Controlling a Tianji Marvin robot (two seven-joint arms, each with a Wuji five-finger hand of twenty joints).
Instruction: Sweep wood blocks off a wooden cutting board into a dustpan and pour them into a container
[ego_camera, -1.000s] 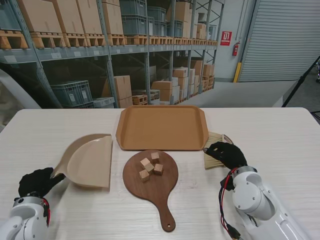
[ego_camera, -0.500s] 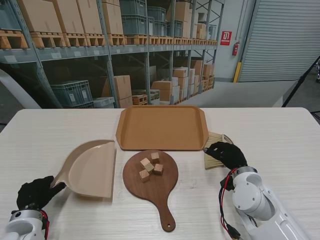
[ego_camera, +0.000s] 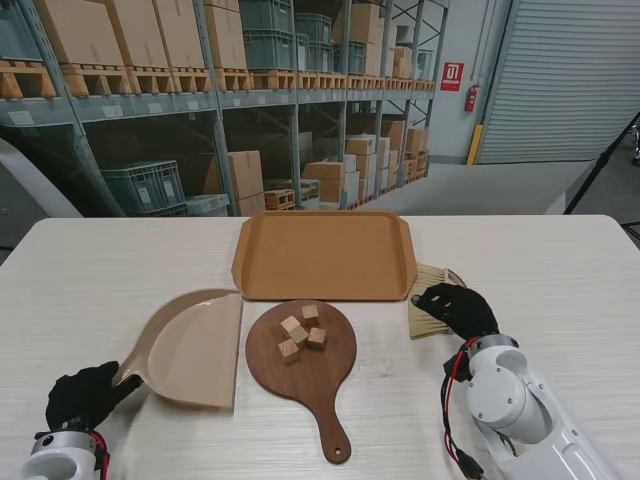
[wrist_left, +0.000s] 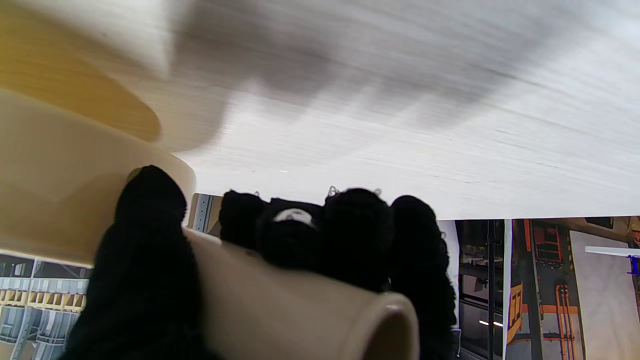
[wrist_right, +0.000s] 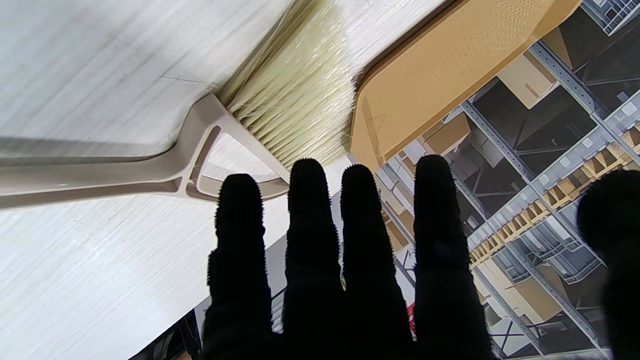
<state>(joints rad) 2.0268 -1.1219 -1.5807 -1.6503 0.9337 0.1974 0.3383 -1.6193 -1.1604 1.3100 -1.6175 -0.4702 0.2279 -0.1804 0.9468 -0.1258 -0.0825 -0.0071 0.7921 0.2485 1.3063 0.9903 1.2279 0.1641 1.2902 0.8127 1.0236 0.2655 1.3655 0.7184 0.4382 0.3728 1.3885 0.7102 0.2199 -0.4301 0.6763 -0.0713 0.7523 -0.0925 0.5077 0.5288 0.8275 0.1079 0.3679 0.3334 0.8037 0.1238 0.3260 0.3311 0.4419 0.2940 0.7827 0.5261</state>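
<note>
While five wood blocks (ego_camera: 301, 330) sit clustered on the round part of the one wooden cutting board (ego_camera: 303, 362), which lies near the middle of the counter (ego_camera: 560, 270) with its handle pointing toward the robot, nothing lies in the single orange tray (ego_camera: 324, 255) just beyond it. One beige dustpan (ego_camera: 192, 347), also holding nothing, rests left of the board, its straight edge just beside it. At the near left, the left hand (ego_camera: 84, 393) is closed around the dustpan's handle. One brush (ego_camera: 431, 298) lies right of the board, its bristles close to the tray's corner. Over the brush hovers the right hand (ego_camera: 457, 308), fingers (wrist_right: 312, 240) stretched out straight and gripping nothing.
</note>
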